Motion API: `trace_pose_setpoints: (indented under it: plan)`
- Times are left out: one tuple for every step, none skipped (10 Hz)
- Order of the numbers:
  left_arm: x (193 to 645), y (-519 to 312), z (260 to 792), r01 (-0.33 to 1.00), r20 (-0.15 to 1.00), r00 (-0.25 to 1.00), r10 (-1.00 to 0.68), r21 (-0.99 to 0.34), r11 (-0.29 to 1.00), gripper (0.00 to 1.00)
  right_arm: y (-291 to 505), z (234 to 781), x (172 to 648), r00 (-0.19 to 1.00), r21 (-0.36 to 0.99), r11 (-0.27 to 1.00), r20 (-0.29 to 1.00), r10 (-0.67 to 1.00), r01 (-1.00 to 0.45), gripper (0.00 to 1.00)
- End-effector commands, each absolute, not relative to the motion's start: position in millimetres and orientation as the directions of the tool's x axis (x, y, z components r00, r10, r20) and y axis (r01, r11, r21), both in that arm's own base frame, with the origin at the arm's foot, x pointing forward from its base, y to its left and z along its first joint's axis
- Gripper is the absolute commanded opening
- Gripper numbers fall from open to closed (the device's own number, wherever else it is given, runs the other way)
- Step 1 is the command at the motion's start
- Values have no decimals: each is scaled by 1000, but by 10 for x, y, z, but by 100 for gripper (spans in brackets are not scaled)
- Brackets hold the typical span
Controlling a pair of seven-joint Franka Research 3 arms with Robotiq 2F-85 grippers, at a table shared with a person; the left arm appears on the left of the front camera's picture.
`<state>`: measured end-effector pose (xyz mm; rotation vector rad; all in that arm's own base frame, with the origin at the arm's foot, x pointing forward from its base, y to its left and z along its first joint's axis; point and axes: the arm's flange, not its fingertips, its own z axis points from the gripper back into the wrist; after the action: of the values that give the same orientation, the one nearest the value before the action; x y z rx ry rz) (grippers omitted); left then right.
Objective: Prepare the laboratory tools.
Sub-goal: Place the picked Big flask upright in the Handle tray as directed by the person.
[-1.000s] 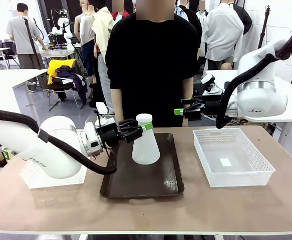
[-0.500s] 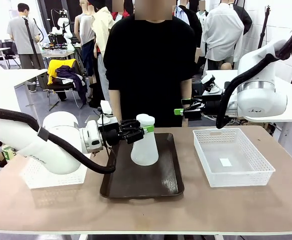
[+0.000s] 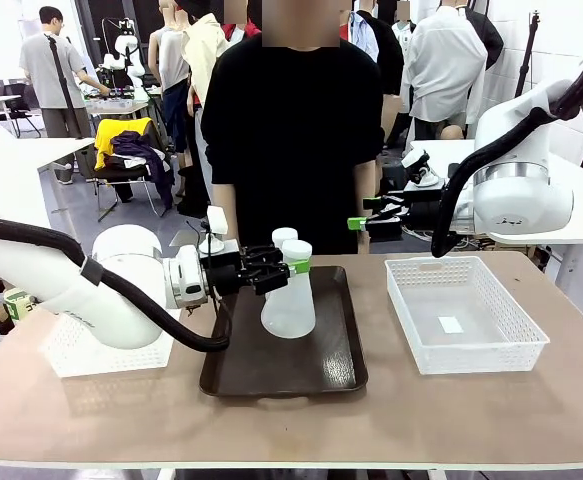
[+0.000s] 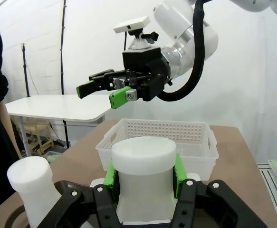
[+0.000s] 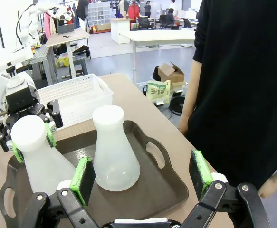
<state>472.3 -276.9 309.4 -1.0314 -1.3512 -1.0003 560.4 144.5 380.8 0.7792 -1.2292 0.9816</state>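
Two frosted-white conical flasks are over the dark brown tray (image 3: 331,372). My left gripper (image 3: 289,267) is shut on the neck of the nearer flask (image 3: 289,305), whose base is at or just above the tray. In the left wrist view the green pads clamp that neck (image 4: 144,166). The second flask (image 5: 112,147) stands free on the tray just behind it; its top (image 3: 283,236) peeks over the held one. My right gripper (image 3: 369,215) hangs open above the tray's far right corner, apart from both flasks, and in the right wrist view this gripper (image 5: 142,176) is empty.
A white lattice basket (image 3: 466,315) stands right of the tray, another (image 3: 71,352) at the far left behind my left arm. A person in black (image 3: 296,130) stands at the far table edge, close to the tray.
The held flask has sunk a little and shifted slightly, so the second flask's top now shows behind it. The right arm has not moved.
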Motion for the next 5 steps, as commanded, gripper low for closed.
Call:
trace_pose_setpoints:
  plan:
    - [4328,-3066,2060,956,995,-94,27,82,282,0,1447,3808,5595,61,-18,396,981,186,-918,100]
    - [4335,-3071,2041,955,996,-90,29,78,286,0,1447,3808,5595,61,-18,396,981,186,-918,100]
    - [4349,-3079,2045,954,995,-90,31,77,289,0,1447,3808,5595,61,-18,396,981,186,-918,100]
    - [4343,-3086,2023,955,996,-83,24,72,289,0,1447,3808,5595,61,-18,396,981,186,-918,100]
    - [4341,-3077,2014,955,996,-84,20,75,286,0,1447,3808,5595,61,-18,396,981,186,-918,100]
